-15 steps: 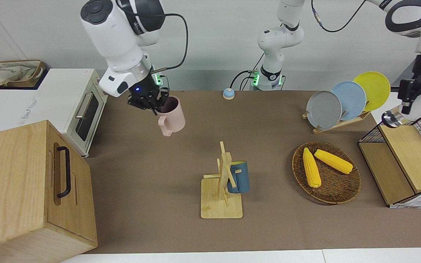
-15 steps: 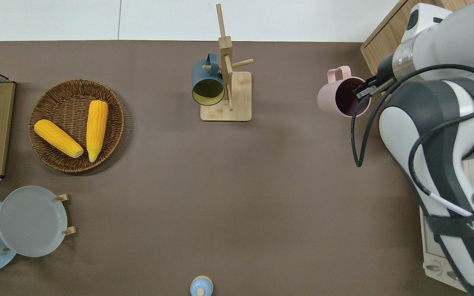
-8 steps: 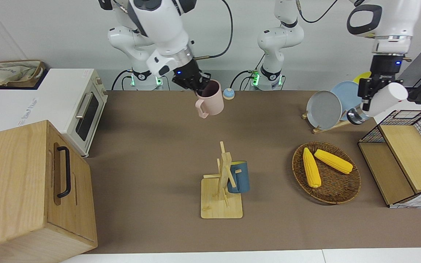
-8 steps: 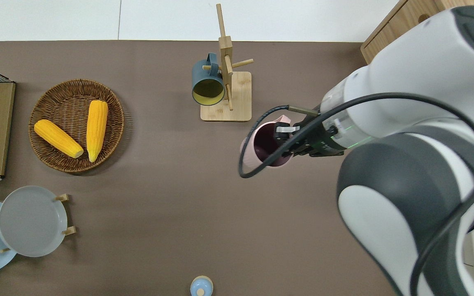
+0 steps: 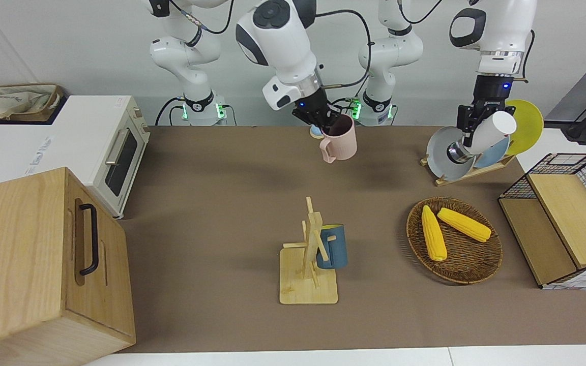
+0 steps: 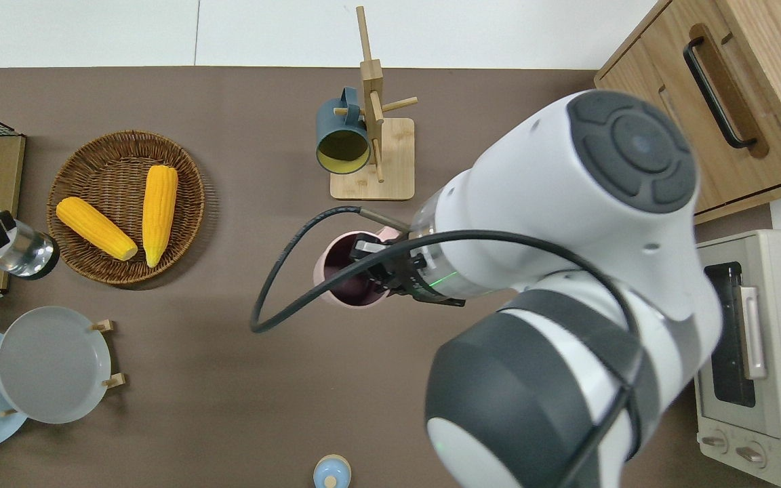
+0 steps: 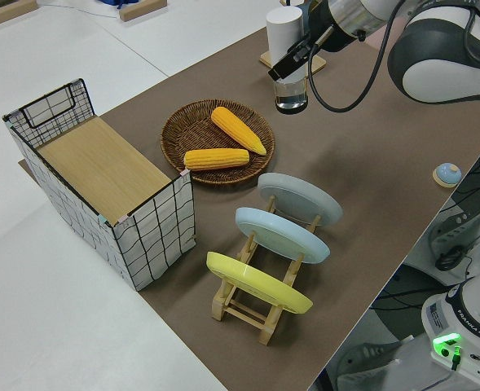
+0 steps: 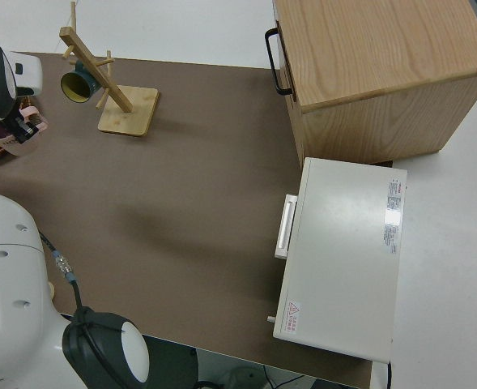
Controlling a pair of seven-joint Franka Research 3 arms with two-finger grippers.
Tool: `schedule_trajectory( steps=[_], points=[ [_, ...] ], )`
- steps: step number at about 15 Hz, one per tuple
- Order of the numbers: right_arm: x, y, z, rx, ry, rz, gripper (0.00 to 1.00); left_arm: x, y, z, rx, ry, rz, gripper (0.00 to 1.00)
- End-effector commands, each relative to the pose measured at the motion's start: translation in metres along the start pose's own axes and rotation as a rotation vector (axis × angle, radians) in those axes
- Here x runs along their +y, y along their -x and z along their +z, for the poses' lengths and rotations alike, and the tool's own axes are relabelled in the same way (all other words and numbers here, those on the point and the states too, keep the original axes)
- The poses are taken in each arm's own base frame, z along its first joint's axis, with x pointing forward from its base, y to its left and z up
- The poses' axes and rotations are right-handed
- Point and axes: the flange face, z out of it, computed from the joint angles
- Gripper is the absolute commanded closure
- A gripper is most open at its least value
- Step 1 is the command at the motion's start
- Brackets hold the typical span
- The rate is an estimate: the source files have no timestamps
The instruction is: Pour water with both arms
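Water must be in the bottle, a white one with a clear, silvery lower end, which the left gripper has lifted, fingers clamped around its body. Going by the overhead view, it hangs over the bench's left-arm end, at the edge of the corn basket and close to the wire crate. The right gripper is carrying a pink mug, fingers pinched on the rim with one inside the cup, mouth facing up. From overhead the mug is over the middle of the bench, a bit nearer the robots than the wooden mug tree with the blue mug hanging on it. So as far as I can judge, both pickups are done and each arm has its item in the air, but the two are well apart and nothing's been poured: the mug looks dark inside and I can't see any water in it. What's left is bringing bottle and mug together, tipping the bottle's mouth over the cup, then probably setting things down. Can't tell whether the bottle has a cap on. Plates on the rack, the toaster oven and the wooden cabinet aren't involved.
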Motion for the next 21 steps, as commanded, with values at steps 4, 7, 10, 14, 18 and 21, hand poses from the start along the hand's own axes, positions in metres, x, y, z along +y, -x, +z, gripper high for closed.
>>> schedule_trajectory(
  steps=[4,7,10,14,18,21],
  points=[
    [-0.027,0.011,0.104,0.012,-0.009,0.027,1.0,0.031,0.043,0.003,0.022,-0.038,0.005,1.0],
    [-0.037,0.015,0.153,0.049,-0.001,0.03,1.0,0.043,0.058,0.015,0.015,-0.043,0.001,1.0],
    [-0.04,0.021,0.181,0.068,0.023,-0.003,1.0,0.043,0.071,0.023,-0.007,-0.045,0.005,1.0],
    [-0.039,0.023,0.194,0.067,0.038,-0.012,1.0,0.045,0.084,0.033,-0.031,-0.045,0.01,1.0],
    [-0.042,0.022,0.217,0.083,0.02,-0.026,1.0,0.045,0.087,0.035,-0.038,-0.044,0.011,1.0],
    [-0.042,0.018,0.23,0.099,0.011,-0.019,1.0,0.044,0.087,0.037,-0.042,-0.043,0.008,1.0]
  ],
)
